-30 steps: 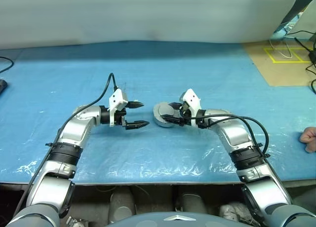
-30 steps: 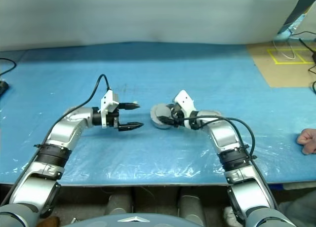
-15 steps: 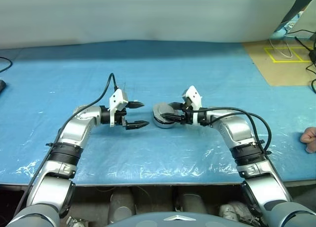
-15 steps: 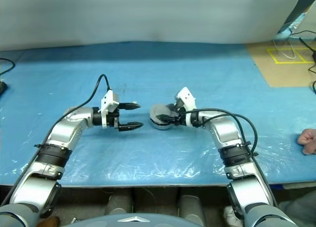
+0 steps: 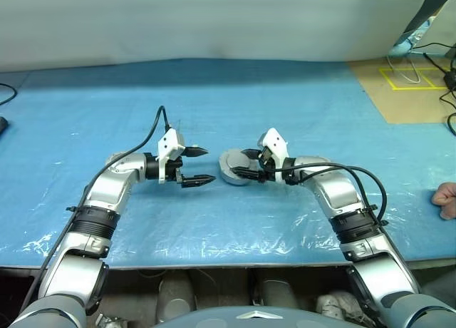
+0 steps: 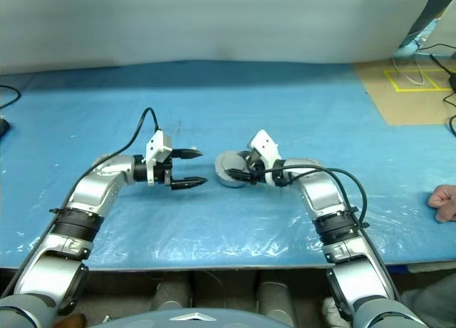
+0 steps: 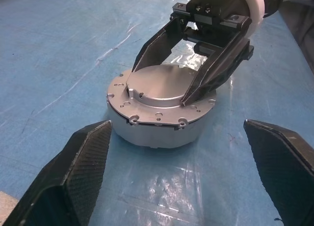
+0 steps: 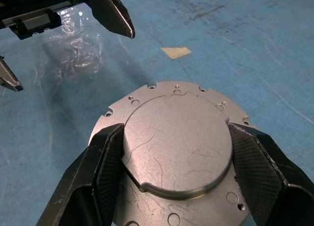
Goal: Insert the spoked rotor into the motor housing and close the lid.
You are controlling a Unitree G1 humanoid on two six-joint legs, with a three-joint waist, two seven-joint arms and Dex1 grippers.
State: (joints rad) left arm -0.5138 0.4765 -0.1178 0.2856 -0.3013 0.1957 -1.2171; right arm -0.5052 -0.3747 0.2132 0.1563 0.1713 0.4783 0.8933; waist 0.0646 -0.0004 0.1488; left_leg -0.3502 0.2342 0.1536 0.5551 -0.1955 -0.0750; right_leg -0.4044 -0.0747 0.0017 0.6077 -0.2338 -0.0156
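Sitting on the blue surface near centre, the motor housing is a short round silver-grey can w/ a flat raised disc on top and small holes round its flange. It's upright; top face plain metal, fine scratches visible in right wrist view. Can't tell what's inside, top is covered.

Right claw reaches in from the robot's right, fingers spread either side of the raised disc on the housing's top. In right wrist view both black fingers sit against the disc's edge, one each side, so it's pinching that raised top part. Left wrist view shows the same: two dark fingers angled down onto the top of the can from the far side.

Left claw is just beside the housing on the robot's left, pointing toward it, jaws spread wide, nothing between them, not touching the can. Its fingers frame the housing in left wrist view, w/ clear plastic film on the surface in between.

Small tan scrap of tape lies on the surface beyond the housing. A person's hand rests at the far right edge, well apart. Brown board w/ yellow lines at far right.
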